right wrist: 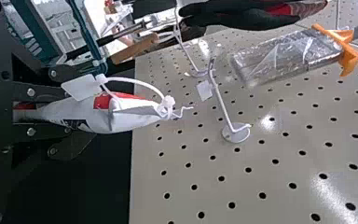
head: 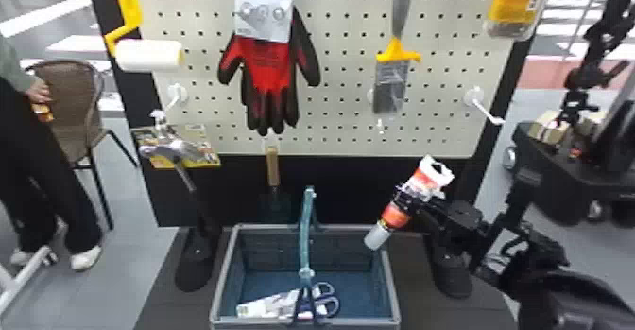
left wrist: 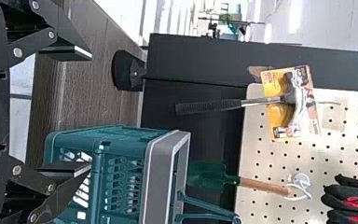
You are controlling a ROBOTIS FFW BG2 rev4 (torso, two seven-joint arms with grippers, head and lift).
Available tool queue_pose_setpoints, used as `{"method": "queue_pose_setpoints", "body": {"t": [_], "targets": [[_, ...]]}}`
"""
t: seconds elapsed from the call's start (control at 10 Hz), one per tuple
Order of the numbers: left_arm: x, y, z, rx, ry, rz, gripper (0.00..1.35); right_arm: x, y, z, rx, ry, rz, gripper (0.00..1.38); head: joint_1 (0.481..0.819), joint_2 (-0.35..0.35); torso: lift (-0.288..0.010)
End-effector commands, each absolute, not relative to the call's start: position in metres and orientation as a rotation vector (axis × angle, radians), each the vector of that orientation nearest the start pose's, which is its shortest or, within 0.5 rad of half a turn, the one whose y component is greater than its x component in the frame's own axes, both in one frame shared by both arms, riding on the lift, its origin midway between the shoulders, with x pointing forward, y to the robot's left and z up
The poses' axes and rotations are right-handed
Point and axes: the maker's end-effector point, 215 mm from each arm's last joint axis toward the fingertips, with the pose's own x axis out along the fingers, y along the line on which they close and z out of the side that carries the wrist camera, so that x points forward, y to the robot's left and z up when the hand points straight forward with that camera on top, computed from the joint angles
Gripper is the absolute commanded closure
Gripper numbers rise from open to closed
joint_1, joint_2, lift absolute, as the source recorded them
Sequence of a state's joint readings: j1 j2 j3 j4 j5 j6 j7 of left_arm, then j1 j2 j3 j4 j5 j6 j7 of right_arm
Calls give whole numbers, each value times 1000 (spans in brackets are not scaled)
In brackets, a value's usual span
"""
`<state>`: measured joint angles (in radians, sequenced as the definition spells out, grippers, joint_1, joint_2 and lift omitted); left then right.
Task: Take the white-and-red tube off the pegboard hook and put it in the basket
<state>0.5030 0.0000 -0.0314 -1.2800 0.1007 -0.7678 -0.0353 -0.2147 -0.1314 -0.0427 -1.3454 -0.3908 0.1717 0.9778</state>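
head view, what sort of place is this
Probably a hardware-shop display, real or mocked up: a pegboard hung with gloves and a hammer, with a basket below.

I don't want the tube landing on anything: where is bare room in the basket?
The basket has bare floor between the scissors and its far wall, and between them and the right wall. It is crowded near left and middle, where the scissors lie; the handle crosses above the middle.
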Motion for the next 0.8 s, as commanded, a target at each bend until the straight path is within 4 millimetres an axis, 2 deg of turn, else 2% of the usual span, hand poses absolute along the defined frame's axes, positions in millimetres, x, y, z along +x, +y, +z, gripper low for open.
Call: {"method": "queue_pose_setpoints", "body": {"t": [0.0, 0.4, 0.7], "targets": [[343, 222, -501, -90, 28, 5, 438, 576, -117, -317, 373, 18, 926, 1098, 549, 0, -100], [344, 221, -504, -89, 37, 3, 438, 583, -89, -329, 421, 44, 962, 1098, 549, 0, -100], [347, 217, -503, -92, 33, -2, 438, 581, -58, -339, 456, 78, 1009, 1098, 549, 0, -100]]}}
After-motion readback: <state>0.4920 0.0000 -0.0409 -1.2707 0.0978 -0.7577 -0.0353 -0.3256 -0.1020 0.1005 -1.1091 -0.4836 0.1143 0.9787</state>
